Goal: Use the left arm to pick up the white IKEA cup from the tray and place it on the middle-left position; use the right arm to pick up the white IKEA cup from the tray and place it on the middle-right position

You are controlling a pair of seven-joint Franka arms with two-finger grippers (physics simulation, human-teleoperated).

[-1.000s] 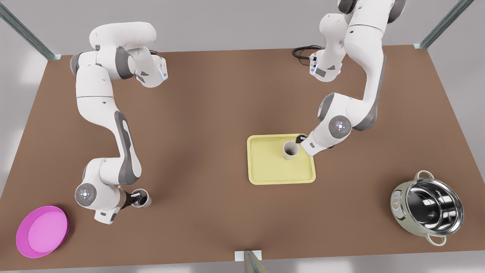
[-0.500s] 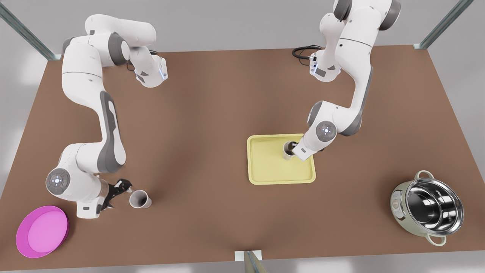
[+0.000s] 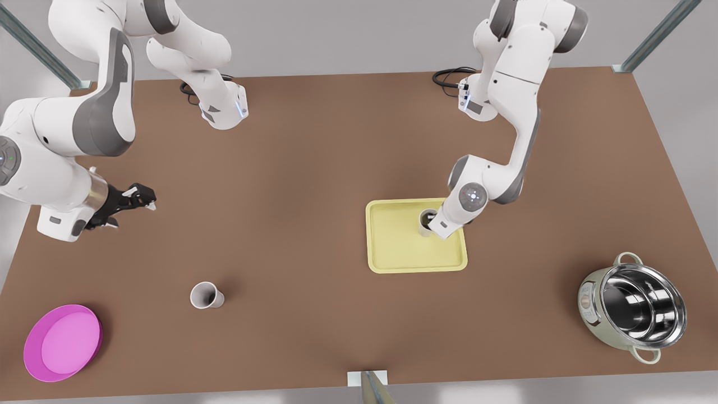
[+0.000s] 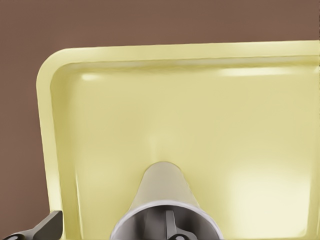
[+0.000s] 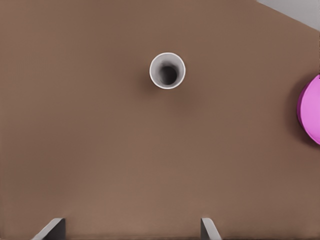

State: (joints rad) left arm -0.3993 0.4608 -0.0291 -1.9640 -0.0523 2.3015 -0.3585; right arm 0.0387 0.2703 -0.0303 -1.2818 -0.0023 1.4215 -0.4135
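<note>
A white cup (image 3: 427, 221) stands upright on the pale yellow tray (image 3: 398, 247), near its far right corner. My left gripper (image 3: 435, 220) is down at this cup and open. In the left wrist view one finger (image 4: 50, 226) is outside the cup (image 4: 162, 192) over the tray (image 4: 150, 100), and a dark part sits inside the rim. A second white cup (image 3: 206, 295) stands alone on the brown tabletop toward the front view's left. My right gripper (image 3: 141, 197) hangs open high above the table, well away from that cup (image 5: 167, 70).
A round magenta dish (image 3: 63, 343) lies at the front view's near left corner, also the pink edge (image 5: 311, 107) in the right wrist view. A steel pot (image 3: 634, 307) stands at the near right. Bare brown table lies between the tray and the lone cup.
My right gripper let go of the cup on the table and rose away toward the front view's left. My left gripper moved in over the cup on the tray.
</note>
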